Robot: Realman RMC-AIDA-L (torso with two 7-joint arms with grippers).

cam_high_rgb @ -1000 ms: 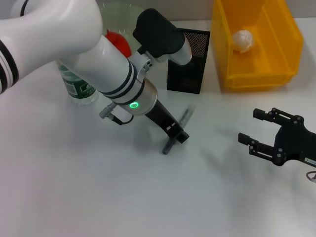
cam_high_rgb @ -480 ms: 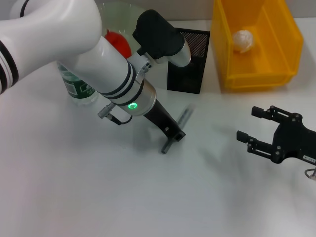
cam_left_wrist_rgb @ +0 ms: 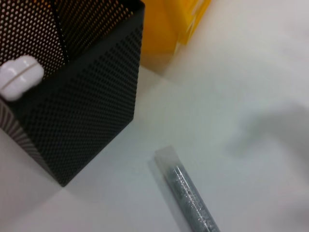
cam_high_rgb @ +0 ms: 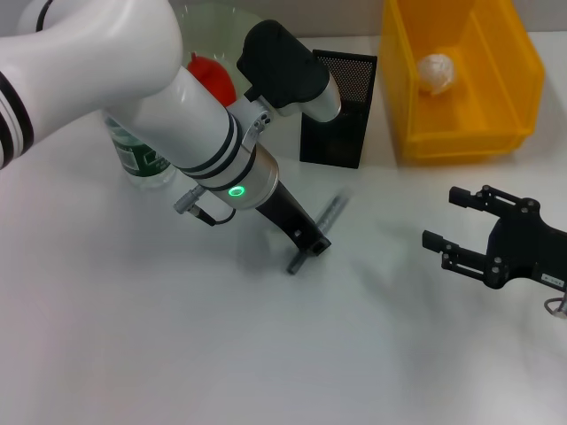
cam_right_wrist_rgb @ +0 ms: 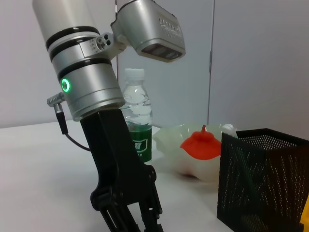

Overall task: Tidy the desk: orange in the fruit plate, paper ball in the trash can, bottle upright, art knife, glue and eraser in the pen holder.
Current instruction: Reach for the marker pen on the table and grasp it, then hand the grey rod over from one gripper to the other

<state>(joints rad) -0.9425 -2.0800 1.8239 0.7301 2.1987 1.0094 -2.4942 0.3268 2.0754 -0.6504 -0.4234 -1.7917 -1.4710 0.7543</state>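
Note:
My left gripper [cam_high_rgb: 310, 243] is down on the table at the near end of a slim grey stick [cam_high_rgb: 333, 209], which may be the art knife or the glue. The stick [cam_left_wrist_rgb: 190, 200] lies just in front of the black mesh pen holder [cam_high_rgb: 341, 119], which holds a white-capped item [cam_left_wrist_rgb: 19, 77]. A red, lip-shaped thing sits in the pale-green fruit plate [cam_high_rgb: 208, 22]. The paper ball [cam_high_rgb: 435, 72] lies in the yellow trash can [cam_high_rgb: 400, 97]. The bottle [cam_right_wrist_rgb: 137, 118] stands upright behind my left arm. My right gripper [cam_high_rgb: 441, 218] hovers open and empty at the right. The eraser is out of view.
The trash can stands at the back right, close beside the pen holder. My left arm [cam_high_rgb: 177, 115] covers much of the back left and hides most of the bottle. White tabletop [cam_high_rgb: 177, 354] stretches across the front.
My left gripper has crept slightly left and back over the stick's near end. The right gripper has drifted a little left.

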